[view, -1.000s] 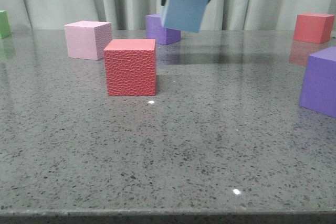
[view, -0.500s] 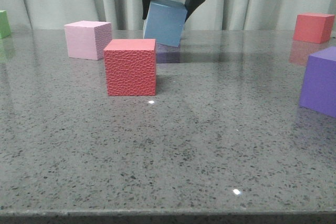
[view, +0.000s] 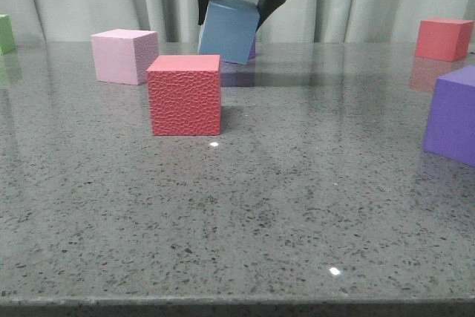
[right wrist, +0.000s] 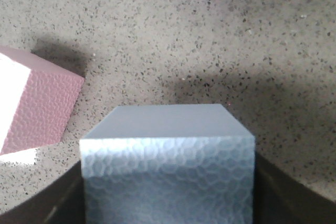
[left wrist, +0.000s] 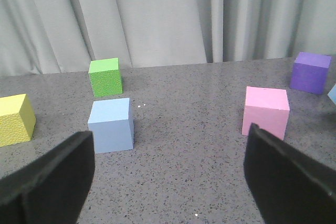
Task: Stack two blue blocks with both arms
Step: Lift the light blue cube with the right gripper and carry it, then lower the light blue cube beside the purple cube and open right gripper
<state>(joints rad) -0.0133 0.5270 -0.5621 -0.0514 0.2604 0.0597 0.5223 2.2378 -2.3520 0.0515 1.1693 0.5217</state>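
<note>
In the front view my right gripper (view: 231, 17) is shut on one pale blue block (view: 228, 27) and holds it tilted above the table, behind the red textured cube (view: 184, 94). In the right wrist view the block (right wrist: 168, 166) fills the space between the dark fingers (right wrist: 65, 195), with the pink cube (right wrist: 34, 106) to its left. The other blue block (left wrist: 110, 124) rests on the table in the left wrist view. My left gripper (left wrist: 169, 148) is open and empty, short of that block and apart from it. The left arm does not show in the front view.
A pink cube (view: 122, 56) stands left of the red one. A purple cube (view: 453, 113) and a red cube (view: 443, 38) are at the right, and a green cube (view: 6, 33) is at far left. The left wrist view shows green (left wrist: 106, 76), yellow (left wrist: 16, 119), pink (left wrist: 266, 109) and purple (left wrist: 311, 72) cubes.
My right gripper has carried the blue block left and lower. The block now covers most of the purple cube behind it.
</note>
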